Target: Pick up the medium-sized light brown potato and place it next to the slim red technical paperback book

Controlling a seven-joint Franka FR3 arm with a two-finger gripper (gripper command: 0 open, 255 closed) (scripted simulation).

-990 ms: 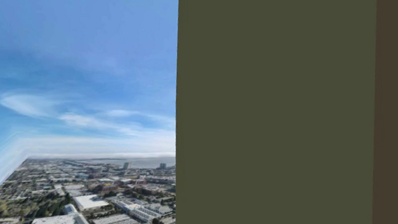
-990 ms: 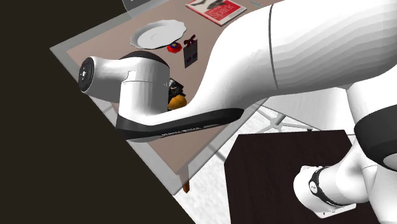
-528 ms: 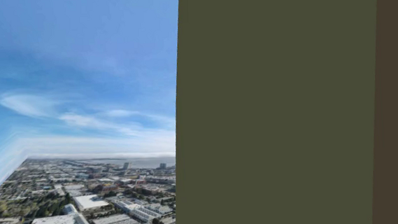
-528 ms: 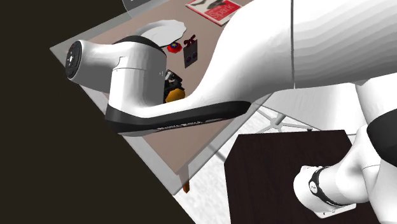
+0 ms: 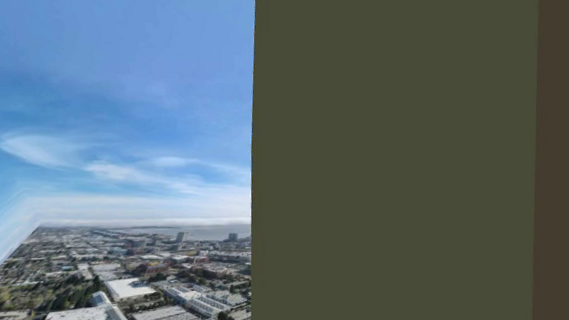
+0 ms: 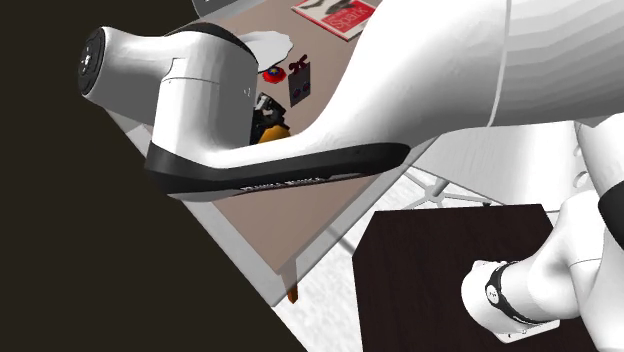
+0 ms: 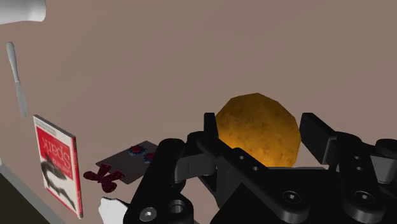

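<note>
Your pincer point(image 7: 261, 122) is clamped on the potato point(image 7: 257, 133), with one black finger pressed to each flank of it. The potato is a roundish, faceted lump, orange-brown with a mottled skin. In the second exterior view it shows as an orange sliver at upper centre-left, tucked under the wrist and above the worktop point(image 6: 300, 205). You cannot tell there whether it touches the matte brown surface. The arm point(image 6: 430, 80), glossy white with a black band, crosses that frame and blocks most of the worktop. It also cuts off the left side of a white scalloped plate point(image 6: 272, 42). To the right of the plate lie a small red thing point(image 6: 272, 73), too small to name, and a dark card point(image 6: 299, 88) bearing a red figure. The book point(image 6: 340, 14), flat with a red cover, lies at the top edge, cropped by the frame and well apart from the potato. From the wrist camera you see a slim grey knife point(image 7: 18, 79) beyond the book. Past it is a rounded white thing point(image 7: 22, 9), cut off and hard to identify. The dark stand point(image 6: 450, 270) sits at lower right of the second exterior view, with a black area at lower left. In the shoulder view a flat olive panel point(image 5: 402, 153) covers the right, with sky and city at the left.
</note>
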